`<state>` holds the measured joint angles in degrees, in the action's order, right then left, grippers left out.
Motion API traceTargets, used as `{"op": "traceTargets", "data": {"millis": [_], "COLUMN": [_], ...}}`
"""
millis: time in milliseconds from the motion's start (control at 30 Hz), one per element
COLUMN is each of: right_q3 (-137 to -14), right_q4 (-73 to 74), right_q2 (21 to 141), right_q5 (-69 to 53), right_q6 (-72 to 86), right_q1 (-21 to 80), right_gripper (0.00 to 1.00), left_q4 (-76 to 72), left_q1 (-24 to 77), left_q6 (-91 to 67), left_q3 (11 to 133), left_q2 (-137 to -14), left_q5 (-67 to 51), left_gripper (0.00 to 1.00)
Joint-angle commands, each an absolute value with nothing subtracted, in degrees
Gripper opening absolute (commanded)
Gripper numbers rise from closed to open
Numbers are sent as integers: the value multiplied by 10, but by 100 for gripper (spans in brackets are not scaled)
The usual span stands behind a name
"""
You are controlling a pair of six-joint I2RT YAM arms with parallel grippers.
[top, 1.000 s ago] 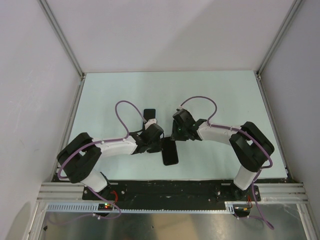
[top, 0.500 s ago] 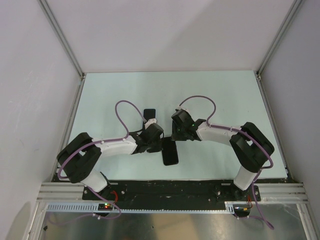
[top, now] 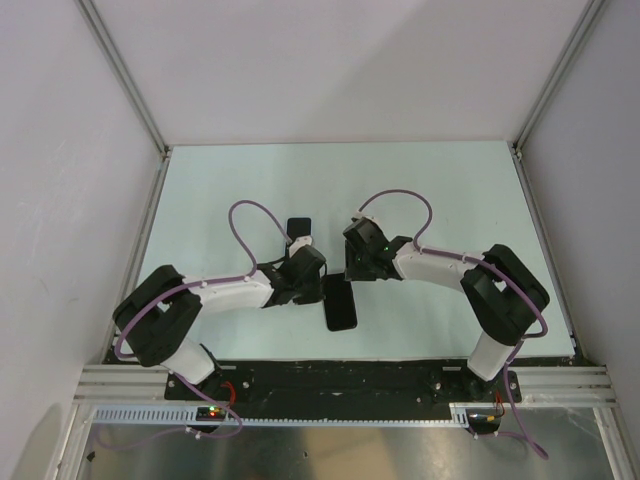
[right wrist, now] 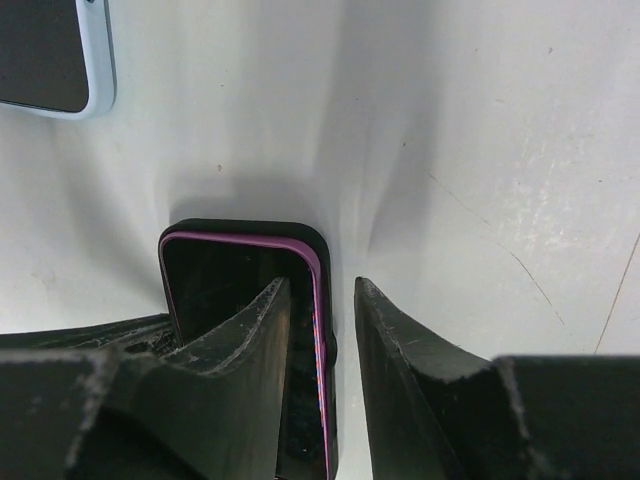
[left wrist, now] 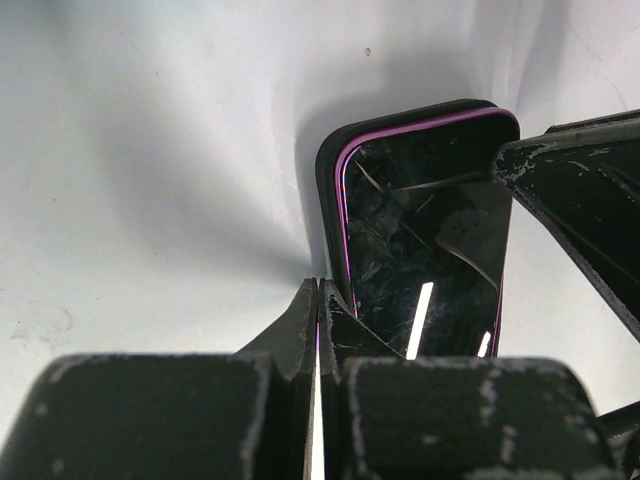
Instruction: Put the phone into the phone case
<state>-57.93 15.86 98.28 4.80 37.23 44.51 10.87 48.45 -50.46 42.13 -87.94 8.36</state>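
Phone point(left wrist: 420, 240) lies screen-up inside the black phone case point(left wrist: 326, 170) on the surface point(left wrist: 150, 150), between the two arms. Far corners look seated, near end is hidden. Left hand point(left wrist: 318, 300) is fully closed and empty, tips down at the case's long edge. Right hand point(right wrist: 321, 287) is part-open astride a long edge, clamping nothing, with a gap at the outer finger. Suggest using left as the anchor and pressing straight down along the rim with right. No sideways drag, or the lip may peel off.
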Motion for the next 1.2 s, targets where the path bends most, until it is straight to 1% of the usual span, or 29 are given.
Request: {"op": "traceTargets", "data": {"millis": [0,133,367,633,867,1167], "right_q3": [-605,-610,-616,-616,-616,-594], "right_q4": [160,156,156,176,188,191], "right_q2": [968,982,1002,1007,1016,1032], "right_q5": [65,61,54,68,81,85], "right_q6": [361,359,359,360,364,373], "right_q1": [445,445,451,466,481,499], "right_gripper": [37,36,30,26,20,15], "left_q4": [103,104,104,106,108,111], "left_q1": [478,477,472,460,452,443], "left_q6": [-490,-490,-487,-482,-480,-475], "left_q3": [440,442,449,463,473,482], "left_q2": [-860,-861,-867,-871,-876,-887], "left_q5": [84,84,84,83,84,83], "left_gripper": [0,0,0,0,0,0]}}
